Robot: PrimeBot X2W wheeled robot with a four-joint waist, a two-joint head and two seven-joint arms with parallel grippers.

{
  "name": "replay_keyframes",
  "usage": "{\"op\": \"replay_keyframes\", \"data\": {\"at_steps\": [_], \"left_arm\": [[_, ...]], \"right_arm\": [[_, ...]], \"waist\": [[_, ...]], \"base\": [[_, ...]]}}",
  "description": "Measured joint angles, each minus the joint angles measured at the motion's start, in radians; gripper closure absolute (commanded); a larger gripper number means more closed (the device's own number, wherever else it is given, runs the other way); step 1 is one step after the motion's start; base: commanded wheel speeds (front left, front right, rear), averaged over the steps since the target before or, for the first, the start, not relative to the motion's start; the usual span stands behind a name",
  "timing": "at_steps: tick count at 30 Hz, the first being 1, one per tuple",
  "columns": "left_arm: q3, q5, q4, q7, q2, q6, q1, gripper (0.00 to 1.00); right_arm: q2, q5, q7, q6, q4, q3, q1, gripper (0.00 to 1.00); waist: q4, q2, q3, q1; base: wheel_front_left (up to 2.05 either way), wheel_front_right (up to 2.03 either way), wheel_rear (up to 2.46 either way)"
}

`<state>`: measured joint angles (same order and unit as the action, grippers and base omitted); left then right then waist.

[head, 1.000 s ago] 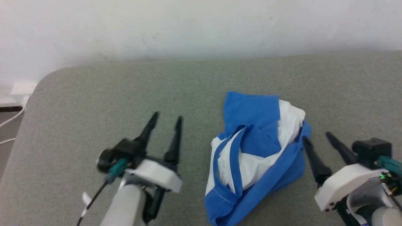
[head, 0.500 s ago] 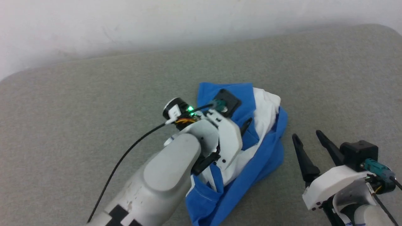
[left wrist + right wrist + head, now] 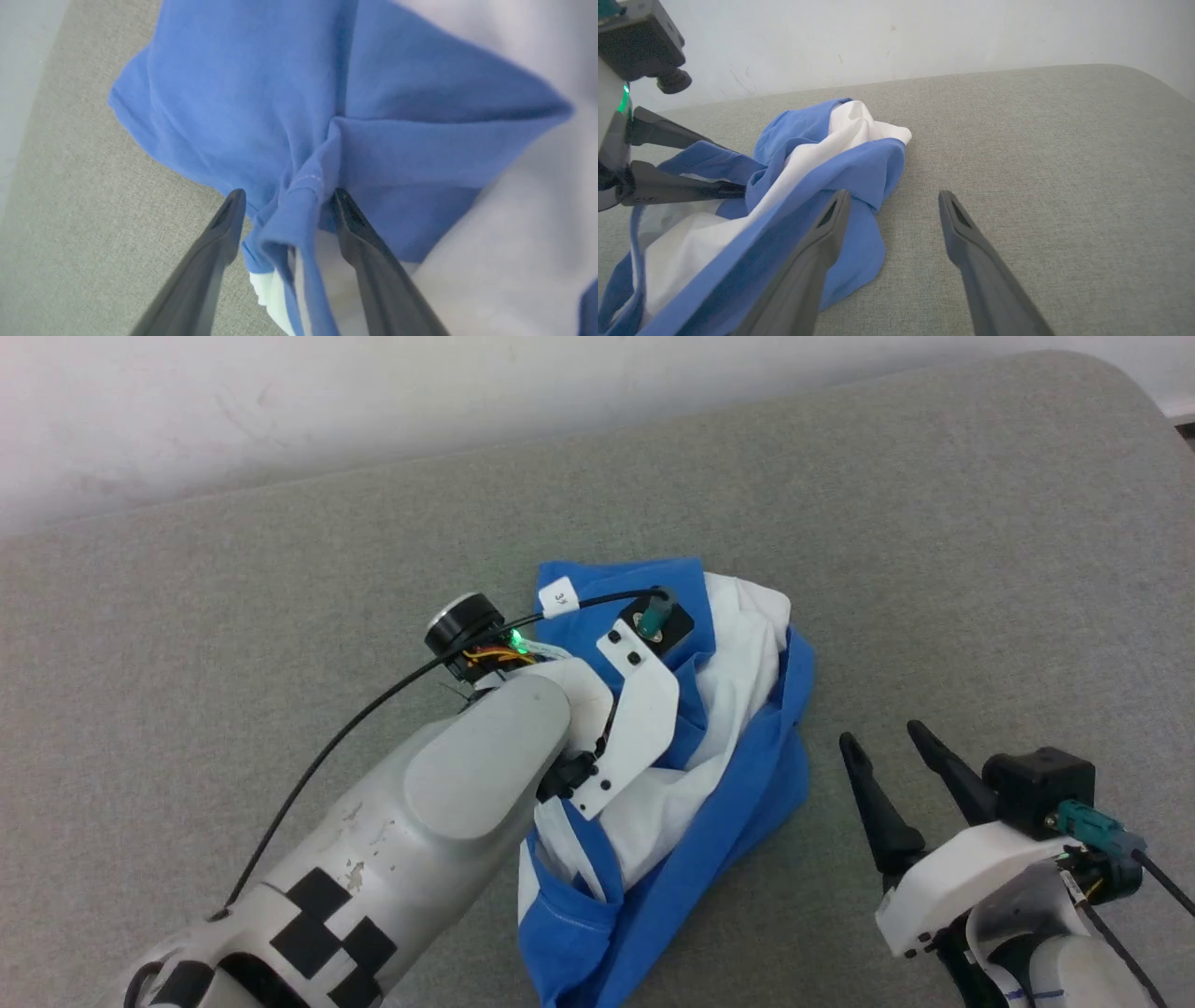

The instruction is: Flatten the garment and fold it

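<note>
The garment (image 3: 747,737) lies crumpled in a heap on the grey surface, white cloth wrapped in bright blue. My left forearm (image 3: 467,784) reaches over it from the lower left and its wrist covers the fingers. In the left wrist view my left gripper (image 3: 288,192) is open and straddles a raised blue fold of the garment (image 3: 303,140), which stands between the two fingers. My right gripper (image 3: 878,735) is open just right of the heap, above bare surface. In the right wrist view that gripper (image 3: 894,193) has the garment's blue edge (image 3: 859,172) beside its left finger.
The grey fabric-covered surface (image 3: 280,616) stretches wide on all sides of the heap. A white wall (image 3: 373,392) runs along its far edge. The surface's rounded corner (image 3: 1120,383) is at the far right. A black cable (image 3: 355,728) trails from my left wrist.
My left arm has swung right from beside the garment and now sits over it, open fingers around a blue fold. The head camera has turned. The right gripper stays open beside the heap.
</note>
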<state>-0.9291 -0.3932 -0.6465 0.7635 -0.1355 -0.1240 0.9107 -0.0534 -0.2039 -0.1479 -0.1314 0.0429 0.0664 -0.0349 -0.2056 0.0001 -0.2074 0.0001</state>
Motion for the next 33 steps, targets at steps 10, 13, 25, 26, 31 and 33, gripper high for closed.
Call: {"op": "replay_keyframes", "data": {"at_steps": [10,13,25,26,31,33], "left_arm": [[0.067,-0.054,0.104,-0.146,-0.021,0.061,-0.006,1.00],[0.156,-0.091,0.162,-0.266,-0.034,0.141,-0.047,1.00],[0.474,-0.230,0.453,-0.484,-0.263,0.454,-0.539,1.00],[0.489,-0.241,0.469,-0.483,-0.279,0.472,-0.586,1.00],[0.533,-0.292,0.526,-0.475,-0.302,0.546,-0.773,0.99],[0.537,-0.320,0.545,-0.481,-0.289,0.542,-0.816,0.00]], "right_arm": [[0.000,0.001,-0.002,0.000,-0.011,-0.004,-0.007,0.00],[0.000,0.001,-0.011,0.000,-0.008,-0.012,-0.007,0.00],[0.001,0.004,-0.046,0.000,0.020,-0.036,0.012,0.00],[0.001,0.004,-0.048,0.000,0.024,-0.039,0.016,0.00],[0.002,0.009,-0.067,0.000,0.035,-0.046,0.021,0.00],[0.001,0.009,-0.080,0.000,0.039,-0.051,0.026,0.00]], "waist": [[0.046,0.0000,0.005,-0.0001],[0.071,0.0000,0.013,-0.0001],[0.200,0.0000,0.056,-0.0003],[0.211,0.0000,0.059,-0.0003],[0.263,0.0000,0.073,-0.0003],[0.281,0.0000,0.078,-0.0003]], "base": [[0.00,0.00,0.00],[0.00,0.00,0.00],[0.00,0.00,0.00],[0.00,0.00,0.00],[0.00,0.00,0.00],[0.00,0.00,0.00]]}}
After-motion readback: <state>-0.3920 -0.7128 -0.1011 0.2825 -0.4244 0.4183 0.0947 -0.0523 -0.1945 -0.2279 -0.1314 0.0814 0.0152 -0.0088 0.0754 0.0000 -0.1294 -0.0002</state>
